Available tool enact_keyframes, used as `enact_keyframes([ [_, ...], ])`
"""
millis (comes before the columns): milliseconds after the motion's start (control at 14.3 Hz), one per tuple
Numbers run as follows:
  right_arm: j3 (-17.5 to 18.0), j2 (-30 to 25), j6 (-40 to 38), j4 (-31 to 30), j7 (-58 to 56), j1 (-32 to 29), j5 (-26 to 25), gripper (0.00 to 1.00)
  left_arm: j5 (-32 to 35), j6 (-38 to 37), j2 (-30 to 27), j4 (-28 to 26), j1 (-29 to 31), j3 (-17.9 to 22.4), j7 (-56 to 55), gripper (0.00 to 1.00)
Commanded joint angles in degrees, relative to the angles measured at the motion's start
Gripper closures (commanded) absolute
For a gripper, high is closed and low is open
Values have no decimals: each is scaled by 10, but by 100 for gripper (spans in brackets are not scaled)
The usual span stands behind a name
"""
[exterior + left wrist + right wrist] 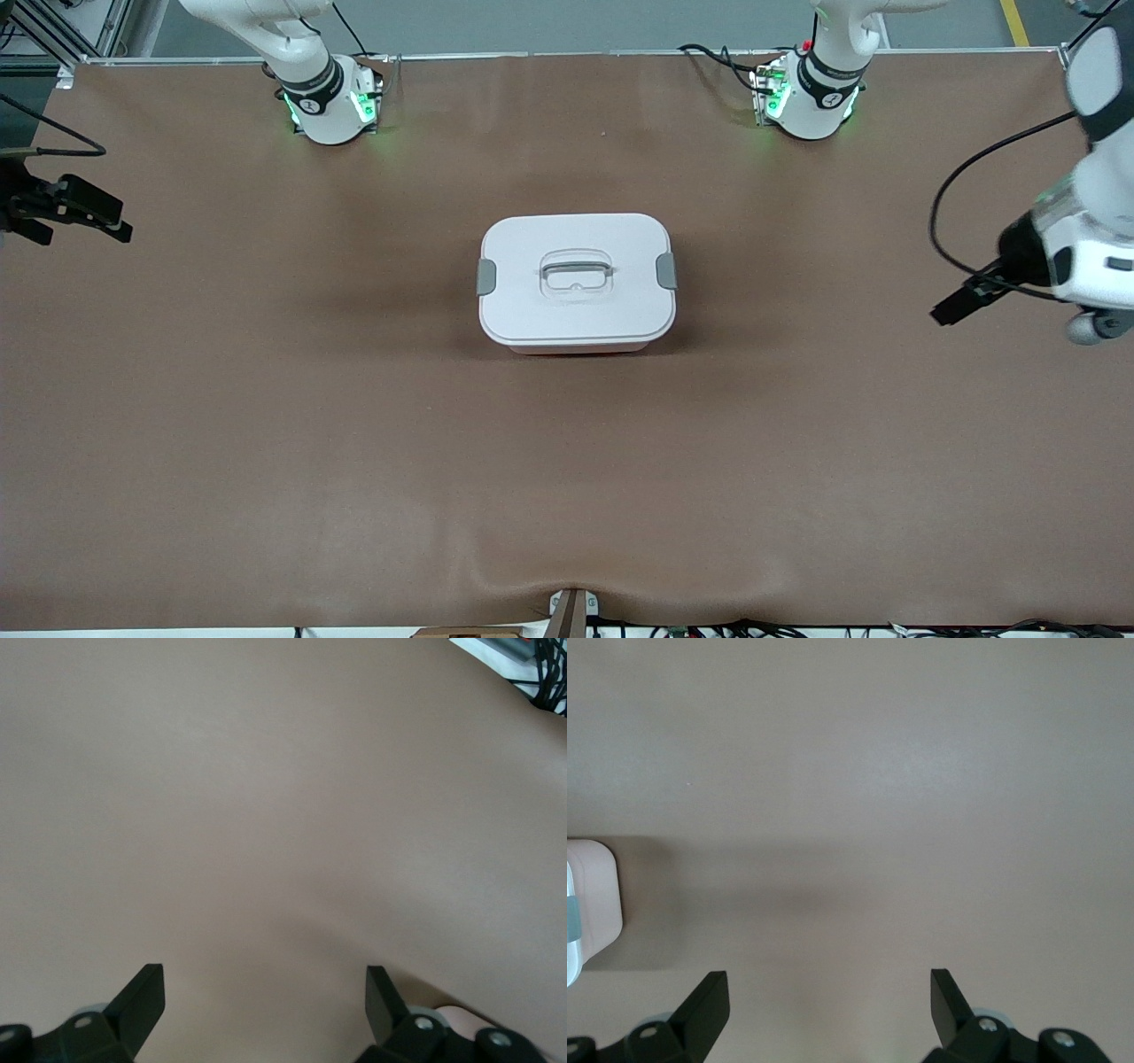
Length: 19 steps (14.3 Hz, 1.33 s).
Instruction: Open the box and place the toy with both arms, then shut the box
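Note:
The box (576, 282) sits at the middle of the table with its white lid on. Both grey clips (486, 276) are down and the clear handle (576, 273) lies in its recess. The toy is out of view. My right gripper (111, 221) hangs open over the table's edge at the right arm's end, with nothing between its fingers (829, 983). A corner of the box (592, 904) shows in the right wrist view. My left gripper (952, 308) hangs open over the left arm's end and looks down on bare mat (265, 979).
A brown mat (354, 443) covers the whole table. The two arm bases (328, 102) (811, 97) stand along the edge farthest from the front camera. A small bracket (571, 611) sticks up at the nearest edge, with cables (753, 627) beside it.

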Motion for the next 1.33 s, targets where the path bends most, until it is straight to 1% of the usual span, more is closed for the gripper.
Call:
enact_keyframes([
  [0,5,0,-5,4,8,-7,5,0,-9,-11,-25,-6,-5,18,37,0],
  [70,4,0,-6,4,8,-7,5,0,-9,-25,-34,-7,-5,23,59,0],
  [210,4,0,-7,3,8,-7,5,0,-10,-47,-50,-6,-6,48,94,0],
  [350,4,0,-7,3,8,-8,5,0,-10,-65,-60,-5,-7,55,156,0],
  [490,4,0,-8,3,8,-8,5,0,-10,-87,-74,-6,-7,66,183,0],
  [770,4,2,-7,3,9,-8,6,0,-10,-142,-110,-10,-9,67,270,0],
  [1259,4,2,-7,3,9,-8,8,0,-6,-146,-110,-8,-12,71,350,0],
])
